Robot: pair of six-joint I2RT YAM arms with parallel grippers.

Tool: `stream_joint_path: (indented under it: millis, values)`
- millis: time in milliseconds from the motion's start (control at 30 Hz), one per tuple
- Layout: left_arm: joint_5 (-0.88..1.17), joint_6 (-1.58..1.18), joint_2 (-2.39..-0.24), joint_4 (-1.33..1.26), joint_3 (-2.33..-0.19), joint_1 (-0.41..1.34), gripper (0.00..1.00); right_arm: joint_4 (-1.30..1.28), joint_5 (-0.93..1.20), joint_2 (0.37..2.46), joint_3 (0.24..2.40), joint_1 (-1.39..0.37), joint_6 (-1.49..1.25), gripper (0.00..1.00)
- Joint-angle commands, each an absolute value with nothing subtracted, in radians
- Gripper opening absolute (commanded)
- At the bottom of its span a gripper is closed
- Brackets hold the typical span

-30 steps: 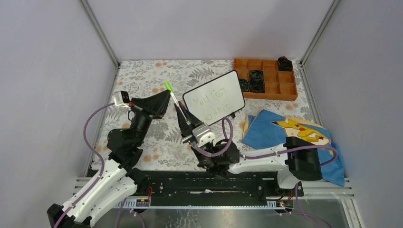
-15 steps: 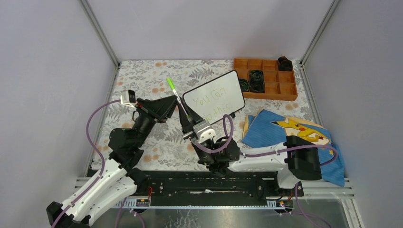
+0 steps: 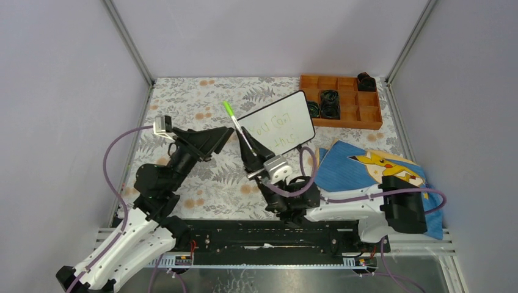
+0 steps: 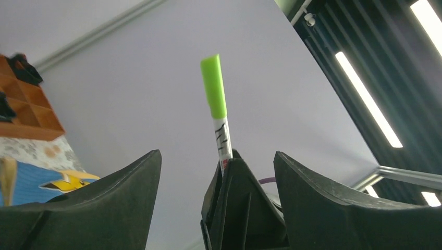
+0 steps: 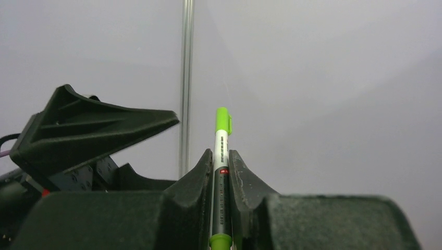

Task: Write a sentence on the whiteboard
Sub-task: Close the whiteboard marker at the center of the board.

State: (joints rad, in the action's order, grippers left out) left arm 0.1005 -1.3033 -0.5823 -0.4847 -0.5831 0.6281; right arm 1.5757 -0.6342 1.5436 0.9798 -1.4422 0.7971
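**Figure: marker held beside the finished board.** The right gripper (image 3: 249,145) pinches a green-capped marker (image 3: 237,125) by its barrel, just off the left edge of the whiteboard (image 3: 294,108). The left gripper (image 3: 221,141) sits farther left of the board, spread and holding nothing. In the left wrist view its fingers flank the right gripper closely.

Note two likely hazards:
- If you lower the right arm toward the board, the marker or fingers could strike the frame and shove the light board, or smear the ink.
- If you move either arm sideways, the fingers could clash and twist the marker loose.

The board is white with rounded corners and a thin black frame, and it sits askew. The sentence (image 3: 278,129) runs in two thin green lines, roughly "You Can / do this", with the start of the lower line hidden.
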Motion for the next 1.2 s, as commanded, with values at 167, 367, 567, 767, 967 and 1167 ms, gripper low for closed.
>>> stream_joint_path:
  millis: [167, 367, 567, 767, 967, 1167]
  values:
    - [0.027, -1.14, -0.612, -0.378, -0.747, 0.634, 0.86, 1.535, -0.591, 1.335, 0.872, -1.45, 0.638, 0.0]
    - [0.039, -1.133, -0.674, -0.393, -0.793, 0.634, 0.86, 1.461, -0.549, 1.29, 0.842, -1.45, 0.573, 0.0]
    - [0.057, -1.136, -0.712, -0.407, -0.815, 0.634, 0.84, 1.412, -0.524, 1.266, 0.833, -1.45, 0.532, 0.0]
    - [0.076, -1.15, -0.722, -0.436, -0.802, 0.634, 0.76, 1.404, -0.53, 1.272, 0.833, -1.45, 0.528, 0.0]
    - [0.077, -1.152, -0.72, -0.436, -0.795, 0.633, 0.6, 1.413, -0.532, 1.281, 0.835, -1.45, 0.532, 0.0]
    - [0.057, -1.157, -0.712, -0.424, -0.786, 0.633, 0.49, 1.406, -0.535, 1.277, 0.832, -1.45, 0.532, 0.0]
